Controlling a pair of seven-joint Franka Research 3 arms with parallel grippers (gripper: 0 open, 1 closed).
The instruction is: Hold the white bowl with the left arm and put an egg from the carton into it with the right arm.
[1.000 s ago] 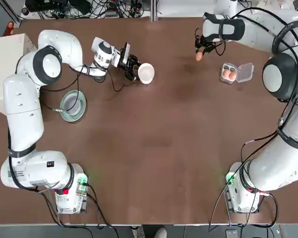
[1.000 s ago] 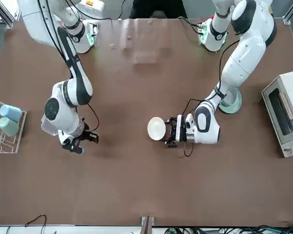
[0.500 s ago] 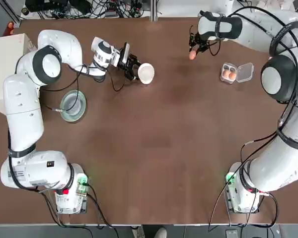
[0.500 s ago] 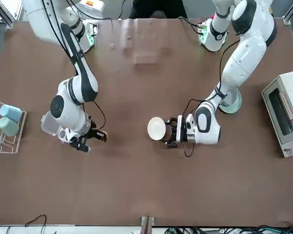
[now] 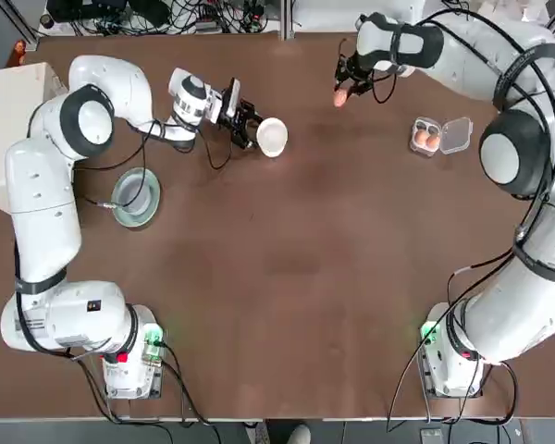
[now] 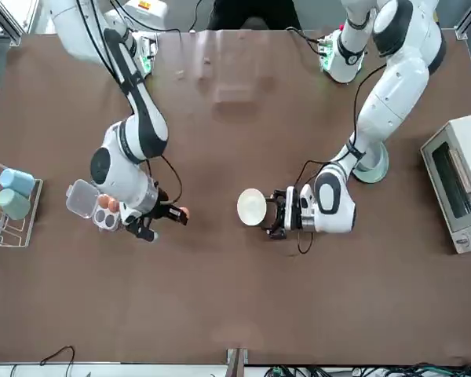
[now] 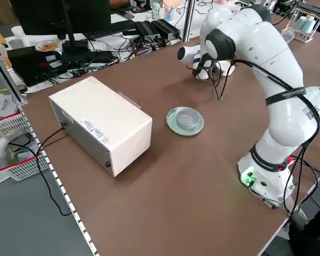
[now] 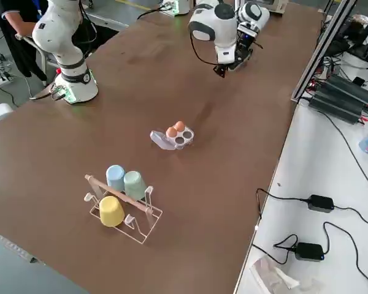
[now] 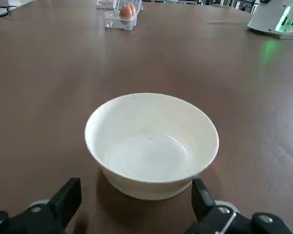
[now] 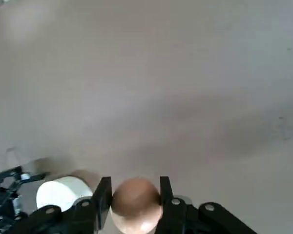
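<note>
The left gripper (image 9: 138, 181) is standing wide open beside the white bowl (image 5: 272, 137), without a visible grip. Farther right, the right gripper (image 10: 136, 184) is clamping the egg (image 10: 136, 206) between its fingers; the bowl is lying leftward and nearer the arm bases. The carton (image 5: 424, 137) is sitting rightmost.

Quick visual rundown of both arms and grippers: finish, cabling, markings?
Left arm: glossy white, dark joint bands, thin black cable, red and green at the base. Right arm: same white, thicker black cables, green base light. Both grippers: black, two-fingered.
</note>
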